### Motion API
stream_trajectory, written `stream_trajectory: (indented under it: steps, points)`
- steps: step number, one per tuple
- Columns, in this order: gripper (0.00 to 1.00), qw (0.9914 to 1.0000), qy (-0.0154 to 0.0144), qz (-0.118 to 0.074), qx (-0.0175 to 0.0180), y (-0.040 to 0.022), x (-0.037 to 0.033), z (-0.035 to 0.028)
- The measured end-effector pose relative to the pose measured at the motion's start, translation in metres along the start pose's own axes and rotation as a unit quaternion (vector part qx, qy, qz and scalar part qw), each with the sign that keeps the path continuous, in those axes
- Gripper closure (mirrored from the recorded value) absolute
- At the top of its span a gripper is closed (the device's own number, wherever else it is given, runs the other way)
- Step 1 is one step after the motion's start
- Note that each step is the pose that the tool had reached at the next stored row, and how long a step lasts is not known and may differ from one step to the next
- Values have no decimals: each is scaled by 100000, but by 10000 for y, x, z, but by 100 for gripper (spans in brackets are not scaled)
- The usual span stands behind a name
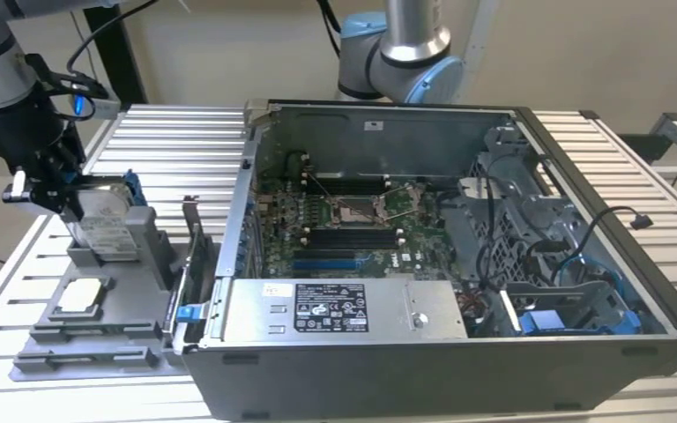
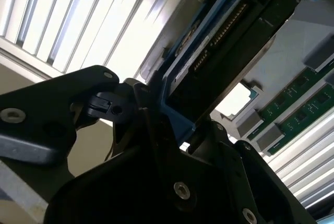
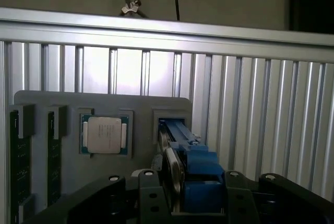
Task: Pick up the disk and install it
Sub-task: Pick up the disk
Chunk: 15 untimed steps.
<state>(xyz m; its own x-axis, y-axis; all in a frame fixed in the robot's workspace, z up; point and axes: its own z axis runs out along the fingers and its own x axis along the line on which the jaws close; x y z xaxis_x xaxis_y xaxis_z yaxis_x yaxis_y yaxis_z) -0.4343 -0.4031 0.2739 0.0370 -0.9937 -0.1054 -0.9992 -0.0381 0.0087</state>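
Claw: the gripper (image 1: 66, 201) is clamped on the disk (image 1: 109, 225), with one jaw against each broad face, as seen in both wrist views.
Disk: it stands upright on edge between the jaws, its lower end at the slot of the grey holder tray (image 1: 92, 339). I cannot tell whether it is clear of the slot.
Handling: probably stiff, fairly heavy and sensitive to shock. Bare metal may slip, so the blue carrier frame (image 3: 201, 169) looks like the safer hold. Keep off the connector edge (image 2: 224, 28).
Nearby: the processor chip (image 3: 103, 135) is just beside the claw, and the open computer case (image 1: 457, 352) is well apart from it.
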Motion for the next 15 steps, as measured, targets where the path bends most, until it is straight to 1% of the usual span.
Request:
stream_trajectory:
  steps: [8, 15]
  points:
    - [0, 100000, 0, 0, 1, 0, 0, 2]
    - [0, 100000, -4, 6, 2, 1, 0, -16]
